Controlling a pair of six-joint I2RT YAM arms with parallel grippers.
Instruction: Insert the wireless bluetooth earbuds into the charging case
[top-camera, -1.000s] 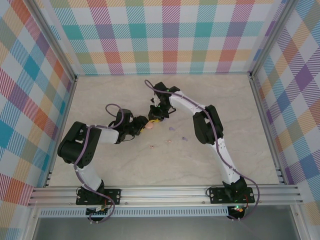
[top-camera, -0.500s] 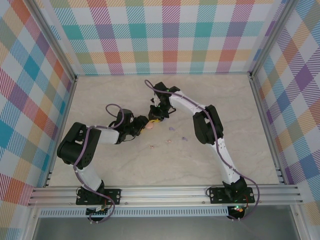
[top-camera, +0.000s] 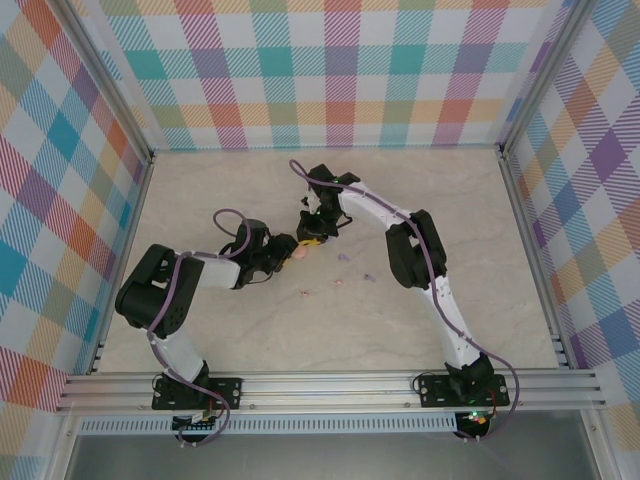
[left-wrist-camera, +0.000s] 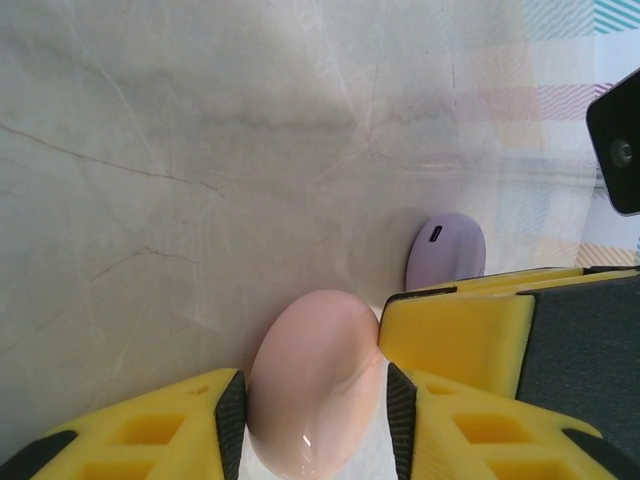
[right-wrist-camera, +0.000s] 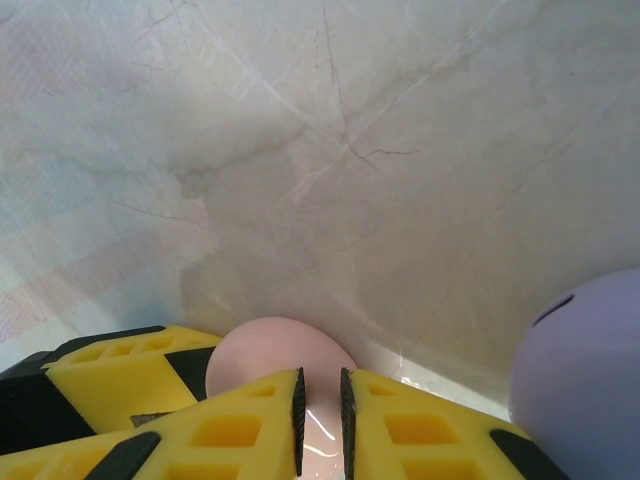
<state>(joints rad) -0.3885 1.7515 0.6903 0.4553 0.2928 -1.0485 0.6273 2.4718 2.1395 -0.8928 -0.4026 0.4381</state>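
A closed pale pink charging case (left-wrist-camera: 318, 330) stands on edge on the table, and my left gripper (left-wrist-camera: 315, 373) is closing on it, one pad at each side. My right gripper (right-wrist-camera: 320, 372) meets the same pink case (right-wrist-camera: 262, 350) from above. Its jaws are shut to a thin slit, with the tips at the case's upper edge. From the top, both grippers (top-camera: 287, 250) (top-camera: 313, 238) converge on the case (top-camera: 299, 254). The earbuds lie loose to the right: two lilac ones (top-camera: 345, 258) (top-camera: 368, 277) and two pale pink ones (top-camera: 306, 294) (top-camera: 338, 283).
A closed lilac case (left-wrist-camera: 446, 250) lies on the table just beyond the pink one, close beside my right gripper (left-wrist-camera: 455, 335). The same lilac case (right-wrist-camera: 585, 365) fills the right wrist view's right edge. Checked walls enclose the marble tabletop (top-camera: 450, 200).
My left wrist has shifted very slightly at the pink case. The right arm, the cases and the earbuds have not visibly moved.
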